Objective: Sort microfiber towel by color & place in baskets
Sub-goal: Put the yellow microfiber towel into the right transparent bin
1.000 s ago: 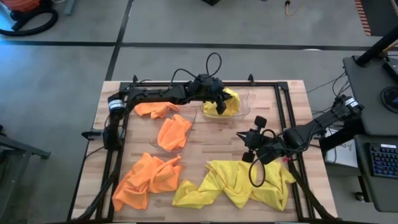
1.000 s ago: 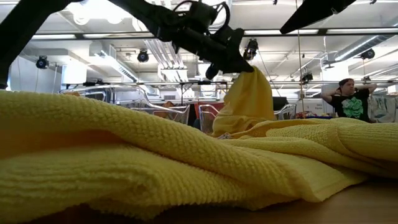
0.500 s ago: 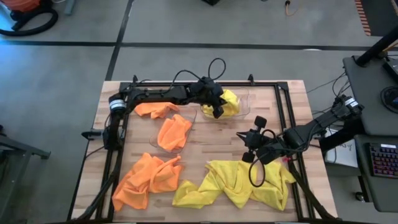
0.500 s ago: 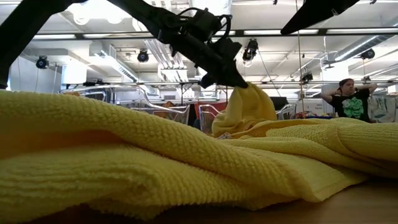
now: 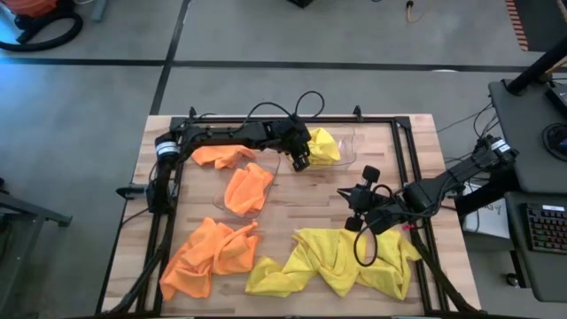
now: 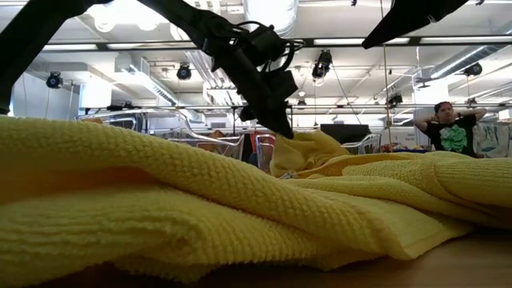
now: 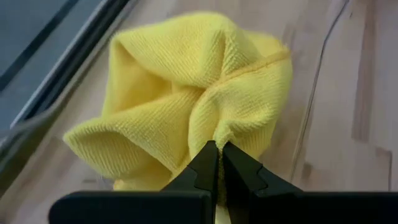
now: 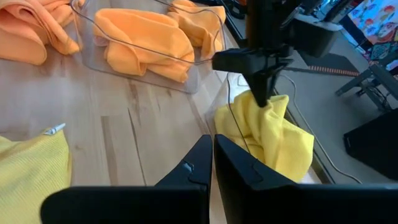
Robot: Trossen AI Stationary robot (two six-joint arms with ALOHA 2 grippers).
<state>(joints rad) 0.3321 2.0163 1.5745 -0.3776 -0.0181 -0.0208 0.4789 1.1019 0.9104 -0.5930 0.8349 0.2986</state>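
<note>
High view: my left claw [image 5: 302, 163] pinches the soft yellow microfiber towel [image 5: 324, 145] (limp, light) by a bunched fold over the far clear plastic basket [image 5: 347, 156].

Matt ribbed microfiber towel [image 7: 205, 93], glossy clear plastic basket [image 8: 149, 62], smooth pale wood table [image 5: 310, 199].

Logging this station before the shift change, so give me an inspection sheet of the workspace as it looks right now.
Surface: wooden table inside a black frame.
Job's things: yellow towel in the far clear basket; orange towels in the near basket; orange pile and yellow pile loose on the table.
Clutter: nothing seen.
End effectors: left end effector shut on the yellow towel; right end effector shut, empty.
Cables: loops on both arms.
Surroundings: person in the background.
</note>
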